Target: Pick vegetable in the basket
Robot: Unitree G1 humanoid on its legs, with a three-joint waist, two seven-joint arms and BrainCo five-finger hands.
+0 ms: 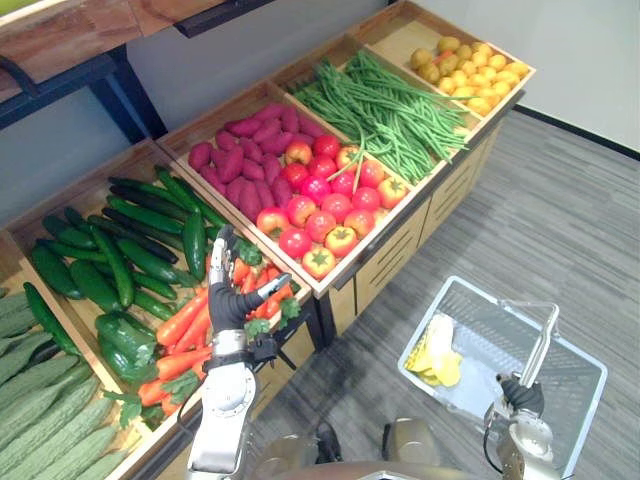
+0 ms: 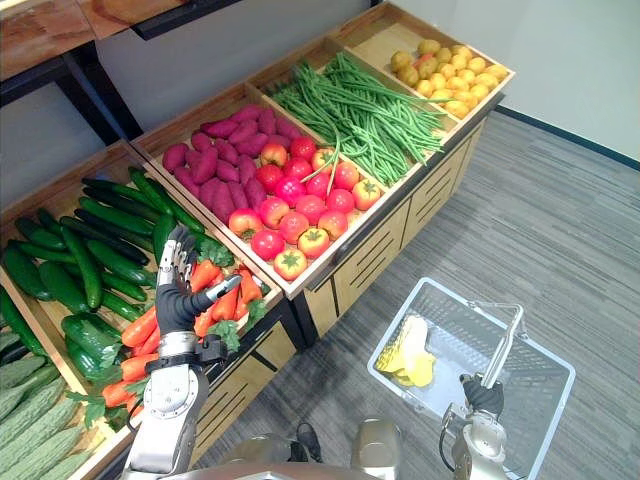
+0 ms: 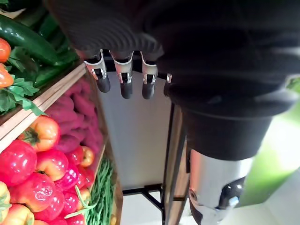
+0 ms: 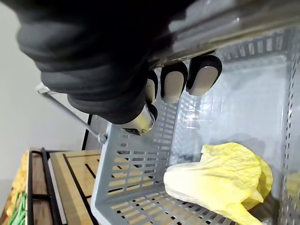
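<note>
Produce bins are lining a wooden stand in front of you, and a grey mesh basket (image 1: 480, 297) is hanging low at your right side. Your right hand (image 1: 521, 396) is gripping the basket's handle (image 1: 541, 345), fingers curling round the bar. One pale yellow leafy cabbage (image 1: 436, 352) is already lying inside.

Your left hand (image 1: 230, 303) is hovering just above the carrots (image 1: 183, 320), fingers straight and spread, thumb sticking out to the side, holding nothing. The carrots are lying heaped in the near bin, leafy green tops attached, with cucumbers (image 1: 130, 240) beside them and tomatoes (image 1: 320, 215) in the next bin over.

Judging by where the hand is hanging, a carrot is looking like the likeliest pick. It is probably going to feel firm, stiff and fairly light, with a smooth tapering skin that could slide through a loose grip. You are better off closing around the thick upper part of the root than around the thin tip. The leafy top is soft and may tear, so avoid lifting by it. Neighbouring carrots are overlapping, so one may drag along as you lift.
</note>
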